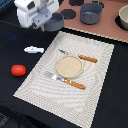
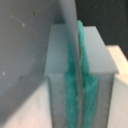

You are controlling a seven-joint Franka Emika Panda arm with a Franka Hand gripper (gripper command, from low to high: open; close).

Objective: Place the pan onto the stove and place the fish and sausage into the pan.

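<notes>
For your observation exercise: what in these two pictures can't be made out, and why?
- Pan, exterior view: partly hidden behind the claw.
- Stove, exterior view: cut off by the top and right edges.
- Claw, wrist view: blurred, so its grip is unclear.
- Fish, exterior view: too small for detail.

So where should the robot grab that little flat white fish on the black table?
Across its narrow middle, coming straight down from above. The small flat white fish lies flat, its long side running across the exterior view, with nothing close beside it, so the jaws would probably fit on either side. First they must let go of the small blue-grey round saucepan.
</notes>
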